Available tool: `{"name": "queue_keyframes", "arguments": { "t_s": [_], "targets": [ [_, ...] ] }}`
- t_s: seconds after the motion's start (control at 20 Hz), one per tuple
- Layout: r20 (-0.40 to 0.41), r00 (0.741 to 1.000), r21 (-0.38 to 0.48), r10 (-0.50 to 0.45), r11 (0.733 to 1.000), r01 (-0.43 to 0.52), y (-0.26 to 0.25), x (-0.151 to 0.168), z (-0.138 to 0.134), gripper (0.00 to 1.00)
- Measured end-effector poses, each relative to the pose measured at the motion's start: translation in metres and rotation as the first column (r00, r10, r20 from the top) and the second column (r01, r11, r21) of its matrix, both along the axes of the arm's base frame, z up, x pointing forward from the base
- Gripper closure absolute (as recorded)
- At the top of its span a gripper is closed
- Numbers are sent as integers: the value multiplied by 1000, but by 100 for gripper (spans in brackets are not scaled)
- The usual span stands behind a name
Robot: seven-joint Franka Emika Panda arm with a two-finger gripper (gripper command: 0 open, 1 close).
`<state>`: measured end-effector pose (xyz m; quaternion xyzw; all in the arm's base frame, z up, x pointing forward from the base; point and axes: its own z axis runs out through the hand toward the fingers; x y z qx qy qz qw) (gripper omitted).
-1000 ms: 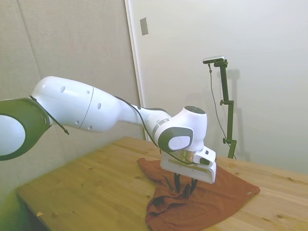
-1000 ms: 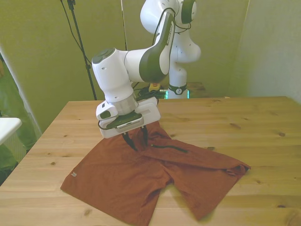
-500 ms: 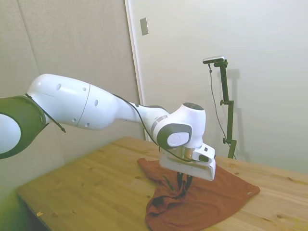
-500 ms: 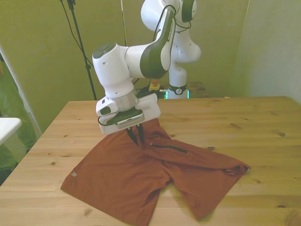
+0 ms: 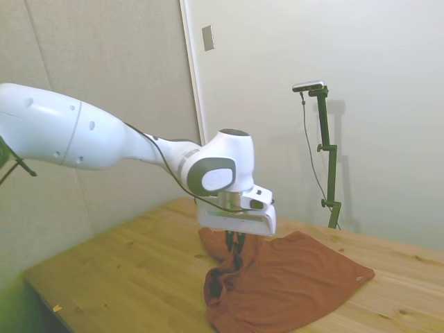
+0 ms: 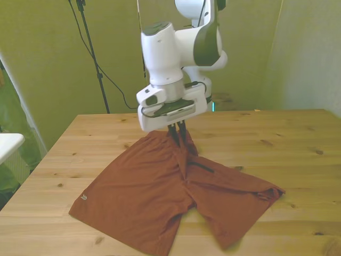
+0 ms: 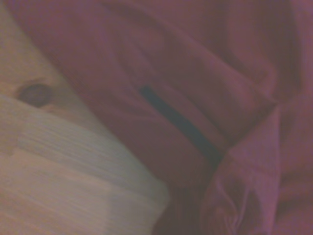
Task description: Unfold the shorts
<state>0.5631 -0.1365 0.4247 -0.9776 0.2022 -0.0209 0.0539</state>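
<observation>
Your gripper (image 6: pixel 179 140) was pinched shut on a fold of the shorts (image 6: pixel 160 197) near their far edge, the dark fingers pressed close together with a peak of rust-red cloth drawn up between them. In the side view the same tent of fabric rose to the gripper (image 5: pixel 234 251) while the rest of the shorts (image 5: pixel 291 284) lay slack on the wood. That hold makes sense to me: with a small bite of the upper layer taken close to the waist, you could drag or lift that layer clear without carrying the whole garment along.

The shorts sat on the wooden table (image 6: pixel 298 154), toward the near edge and the front view's left. One leg lay broad and fairly flat on the front view's left, with a small pale tag (image 6: pixel 83 198) near its corner. The other leg ran toward the front view's right, and there the cloth looked doubled over along a ridge beside the dark zipper line (image 6: pixel 202 166). The wrist view showed that zipper line (image 7: pixel 181 128) crossing rumpled fabric, with a strip of bare table (image 7: pixel 54 161) beside it.

Nothing else lay on the table to block a pull. I judge the hindrance to have been the cloth itself: its weight and its grip on the wood could have dragged the flat leg along, and the pinched fold was thin enough to slip free.
</observation>
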Motion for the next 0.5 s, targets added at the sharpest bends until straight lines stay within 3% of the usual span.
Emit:
{"name": "queue_keyframes", "arguments": {
  "t_s": [0.5],
  "targets": [
    [-56, 966, -66, 253, 964, -256, 113, -112, -21, 100]
  ]
}}
